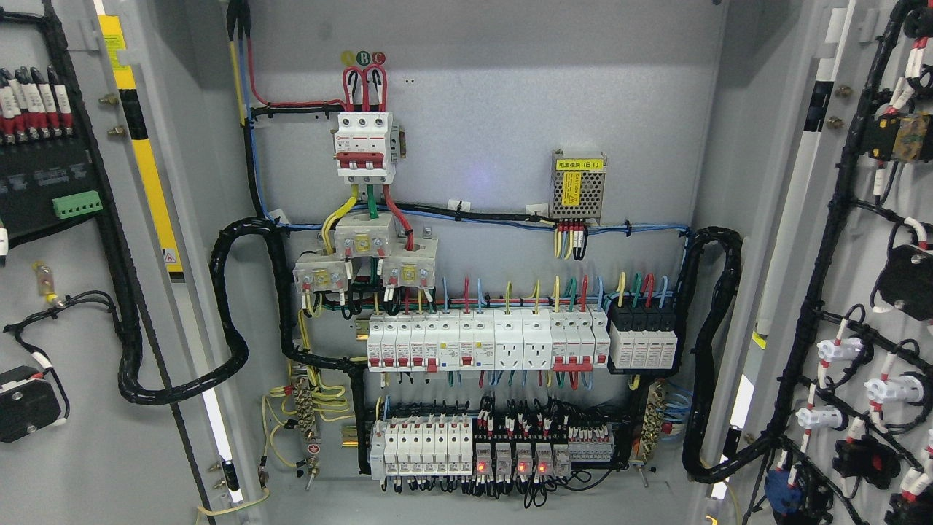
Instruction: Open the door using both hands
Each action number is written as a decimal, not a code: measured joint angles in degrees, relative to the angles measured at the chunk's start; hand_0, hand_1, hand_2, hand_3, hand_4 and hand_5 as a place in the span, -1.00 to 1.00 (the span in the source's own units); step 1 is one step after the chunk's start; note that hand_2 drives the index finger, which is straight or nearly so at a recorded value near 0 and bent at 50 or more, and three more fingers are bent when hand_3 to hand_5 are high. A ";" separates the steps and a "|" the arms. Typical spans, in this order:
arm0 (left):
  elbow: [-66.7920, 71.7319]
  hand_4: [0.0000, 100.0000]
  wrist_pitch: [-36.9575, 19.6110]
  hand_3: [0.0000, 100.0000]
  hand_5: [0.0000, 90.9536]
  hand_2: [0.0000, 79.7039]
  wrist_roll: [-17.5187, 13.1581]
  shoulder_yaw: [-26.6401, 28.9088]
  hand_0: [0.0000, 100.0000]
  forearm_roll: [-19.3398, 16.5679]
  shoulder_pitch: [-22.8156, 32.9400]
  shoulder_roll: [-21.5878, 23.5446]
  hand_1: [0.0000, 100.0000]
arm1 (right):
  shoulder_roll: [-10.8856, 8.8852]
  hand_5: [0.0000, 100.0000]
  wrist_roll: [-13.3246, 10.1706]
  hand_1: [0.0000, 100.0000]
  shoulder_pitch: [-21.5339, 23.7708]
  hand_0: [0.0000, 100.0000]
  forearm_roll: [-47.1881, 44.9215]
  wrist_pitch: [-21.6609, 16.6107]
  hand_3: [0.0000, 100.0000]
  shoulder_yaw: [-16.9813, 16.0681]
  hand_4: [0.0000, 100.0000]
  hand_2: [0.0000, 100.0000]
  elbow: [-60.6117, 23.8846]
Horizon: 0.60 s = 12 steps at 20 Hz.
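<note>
Both cabinet doors stand swung wide open. The left door [80, 408] shows its grey inner face with terminals and black cables at the picture's left. The right door [867, 292] shows its inner face with wired switches and lamps at the right. Between them the cabinet's back panel [481, 109] is fully exposed. It carries a three-pole main breaker [366, 149], a row of white breakers [485, 343] and a lower row of relays [503, 456] with red lights. Neither of my hands nor arms shows anywhere in the head view.
A small metal power supply [577, 186] with a yellow label sits at the upper right of the panel. Thick black cable looms [240, 343] loop from the panel to each door. A yellow strip [149, 168] runs down the left door frame.
</note>
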 measured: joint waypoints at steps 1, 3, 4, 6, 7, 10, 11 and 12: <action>3.46 -1.00 0.04 -1.00 -1.00 -1.00 1.40 -0.75 -0.76 -0.41 -0.59 -1.02 0.11 | 0.48 -1.00 0.03 0.00 -0.26 -1.00 0.32 -0.02 -1.00 0.62 -1.00 -0.92 2.94; 11.05 -1.00 0.01 -1.00 -1.00 -1.00 2.75 -2.02 -0.76 -1.04 -2.42 -3.05 0.11 | 1.28 -1.00 0.06 0.00 -0.70 -1.00 0.85 0.00 -1.00 1.62 -1.00 -0.92 8.76; 15.19 -1.00 -0.10 -1.00 -1.00 -1.00 3.13 -2.54 -0.76 -1.32 -3.56 -3.98 0.11 | 1.65 -1.00 0.06 0.00 -0.86 -1.00 1.04 0.07 -1.00 2.01 -1.00 -0.92 11.43; 23.33 -1.00 -0.16 -1.00 -1.00 -1.00 3.25 -3.48 -0.76 -1.75 -5.87 -5.54 0.11 | 2.59 -1.00 -0.11 0.00 -1.14 -1.00 1.35 0.13 -1.00 2.70 -1.00 -0.92 17.52; 27.61 -1.00 -0.17 -1.00 -1.00 -1.00 2.11 -3.95 -0.76 -1.91 -7.31 -6.33 0.11 | 3.06 -1.00 -0.42 0.00 -1.26 -1.00 1.46 0.17 -1.00 2.99 -1.00 -0.92 20.48; 38.71 -1.00 -0.36 -1.00 -1.00 -1.00 -1.03 -4.94 -0.76 -2.24 -9.77 -8.09 0.11 | 4.34 -1.00 -0.66 0.00 -2.12 -1.00 1.74 0.79 -1.00 3.74 -1.00 -0.92 29.49; 42.29 -1.00 -0.38 -1.00 -1.00 -1.00 -1.40 -5.21 -0.76 -2.31 -9.92 -8.57 0.11 | 4.73 -1.00 -0.68 0.00 -2.70 -1.00 1.80 1.46 -1.00 3.95 -1.00 -0.92 32.41; 45.31 -1.00 -0.25 -1.00 -1.00 -1.00 -1.66 -5.44 -0.76 -2.37 -10.10 -9.00 0.11 | 5.15 -1.00 -0.77 0.00 -3.52 -1.00 1.84 2.47 -1.00 4.16 -1.00 -0.92 35.80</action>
